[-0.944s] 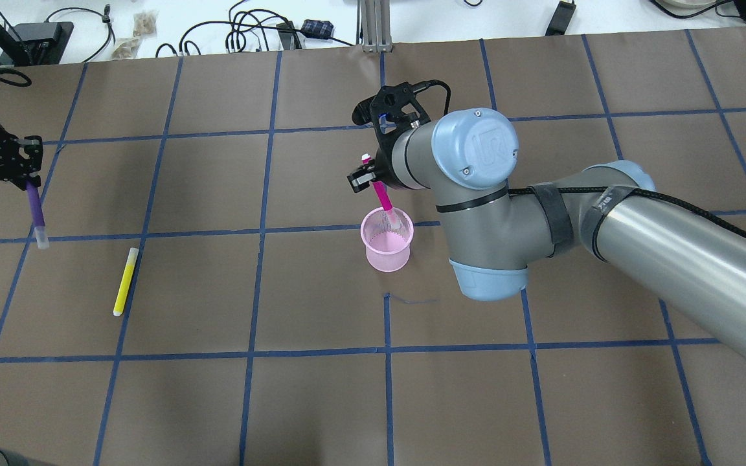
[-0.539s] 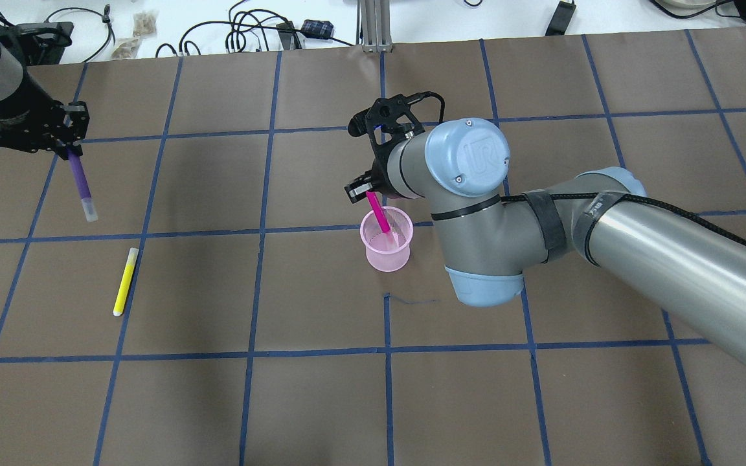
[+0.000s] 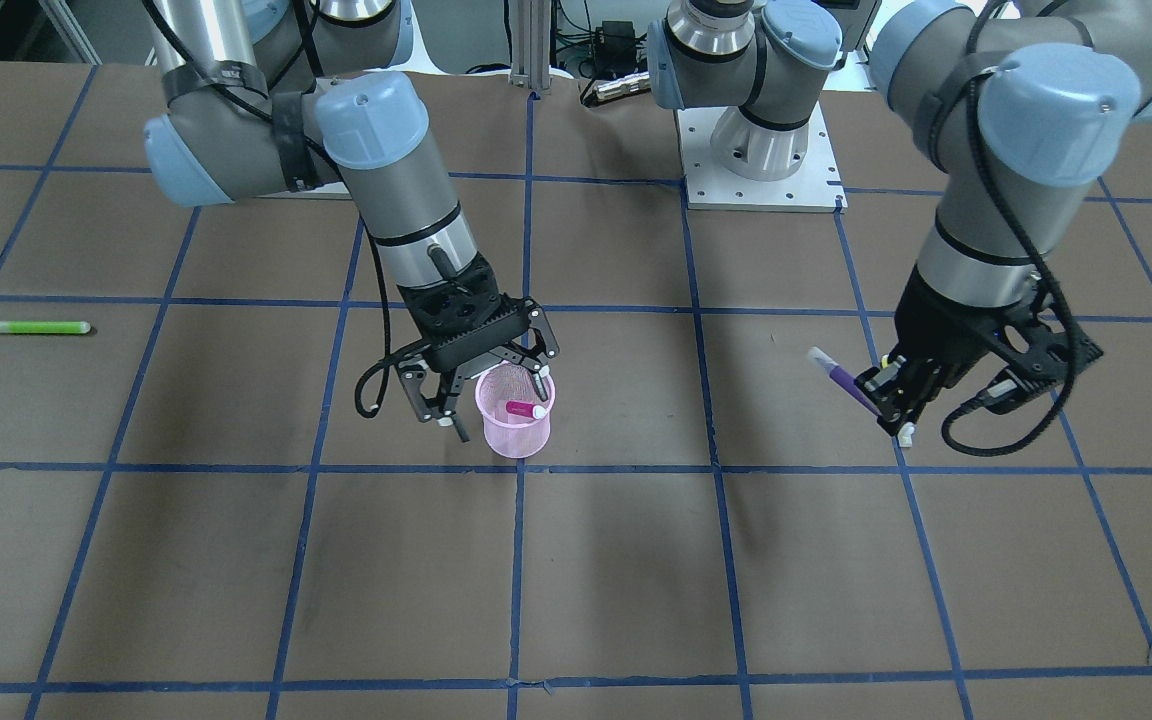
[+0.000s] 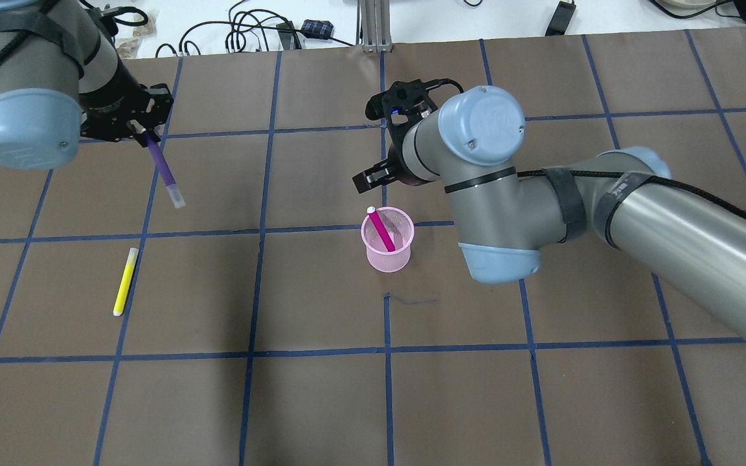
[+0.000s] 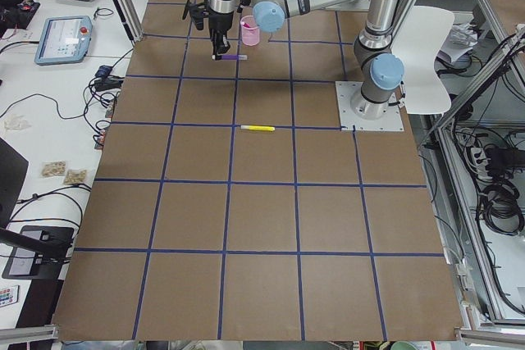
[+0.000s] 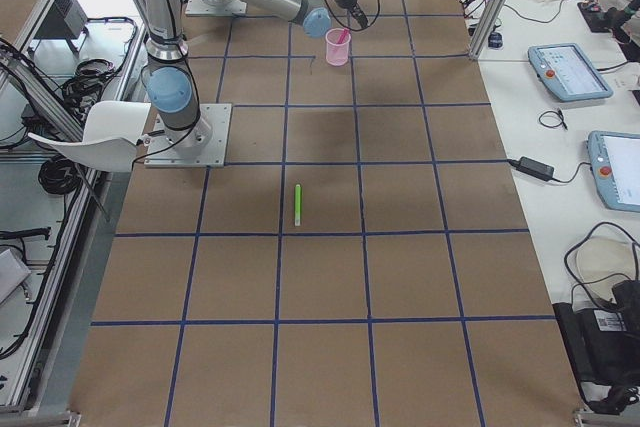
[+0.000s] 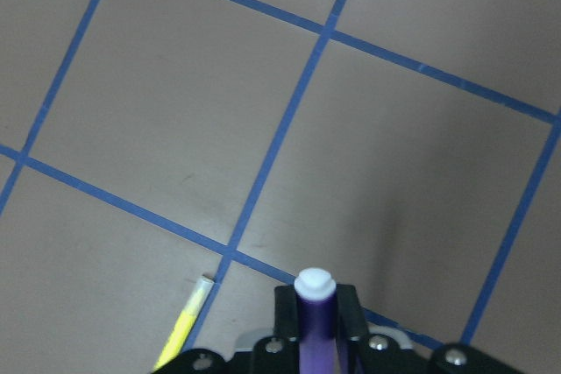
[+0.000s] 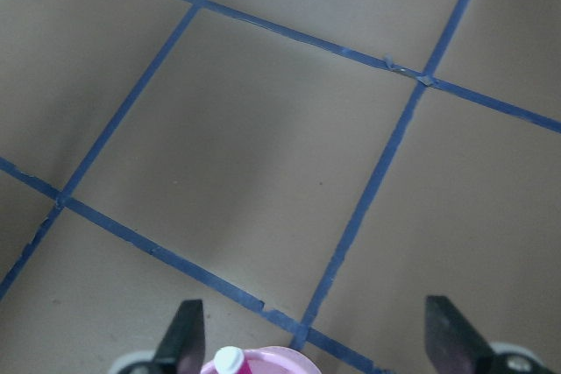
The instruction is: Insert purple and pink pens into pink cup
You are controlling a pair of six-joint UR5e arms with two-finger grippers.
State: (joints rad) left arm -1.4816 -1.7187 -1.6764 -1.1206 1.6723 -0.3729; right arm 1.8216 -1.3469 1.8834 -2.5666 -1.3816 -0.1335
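Note:
The pink mesh cup stands mid-table; it also shows in the front view. The pink pen leans inside it, white cap up. My right gripper is open and empty just above the cup's rim, its fingers spread either side of it. My left gripper is shut on the purple pen. It holds the pen tilted in the air, well left of the cup. The pen also shows in the front view and the left wrist view.
A yellow pen lies on the table below the left gripper's area. A green pen lies far out on the robot's right side. Cables and small items lie beyond the table's far edge.
My right gripper has opened and let go of the pink pen, which now rests in the cup. My left arm has carried the purple pen rightward and farther back.

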